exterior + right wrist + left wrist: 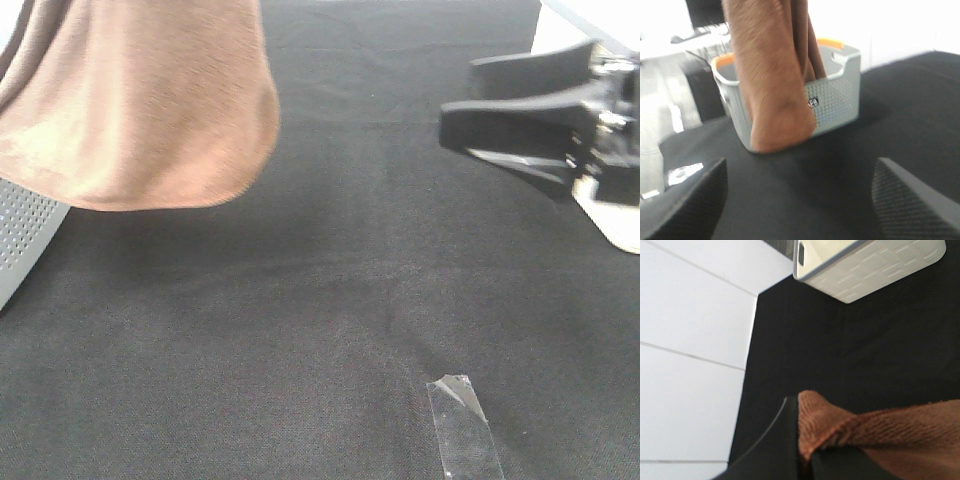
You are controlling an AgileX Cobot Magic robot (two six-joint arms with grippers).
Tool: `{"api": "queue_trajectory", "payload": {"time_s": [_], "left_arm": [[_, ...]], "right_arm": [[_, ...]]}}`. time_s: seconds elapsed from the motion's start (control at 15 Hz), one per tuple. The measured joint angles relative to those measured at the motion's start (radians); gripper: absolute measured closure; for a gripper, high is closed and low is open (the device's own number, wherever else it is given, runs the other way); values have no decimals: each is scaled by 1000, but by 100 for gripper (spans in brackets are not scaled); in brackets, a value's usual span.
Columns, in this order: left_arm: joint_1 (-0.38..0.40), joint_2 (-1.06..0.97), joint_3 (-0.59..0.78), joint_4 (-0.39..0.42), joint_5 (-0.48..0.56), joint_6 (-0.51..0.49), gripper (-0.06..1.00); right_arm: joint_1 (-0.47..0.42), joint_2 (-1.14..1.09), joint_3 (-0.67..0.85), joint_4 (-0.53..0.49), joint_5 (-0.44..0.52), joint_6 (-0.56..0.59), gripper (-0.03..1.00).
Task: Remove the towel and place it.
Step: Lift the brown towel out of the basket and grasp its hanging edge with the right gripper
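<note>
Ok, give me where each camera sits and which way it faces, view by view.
Exterior high: mounted above, looking down on the black table; the hanging towel is at left, the open right pincer at right.
Left wrist: on the left arm, looking along the left pincer, shut on the towel's edge, toward the basket.
Right wrist: on the right arm, looking between its open fingers across the table at towel and basket.
Shared: all three show the towel and table.

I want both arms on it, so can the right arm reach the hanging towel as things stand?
Probably yes: the right claw is open and faces the towel, with nothing visible between them.
</note>
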Motion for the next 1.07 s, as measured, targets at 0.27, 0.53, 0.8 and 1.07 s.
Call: {"api": "queue_trajectory", "payload": {"time_s": [0.27,0.53,0.8,1.07], "left_arm": [[-60,21,-2,4,-32,91,94],[-65,51,-2,23,-64,98,94],[-65,49,-2,22,-81,98,94],[-65,50,-2,22,-81,100,94]], "right_arm": [[10,235,-141,8,112,-50,24],[198,363,-233,-20,77,-23,24],[320,445,-336,-19,28,2,24],[348,485,-379,2,-52,28,24]]}}
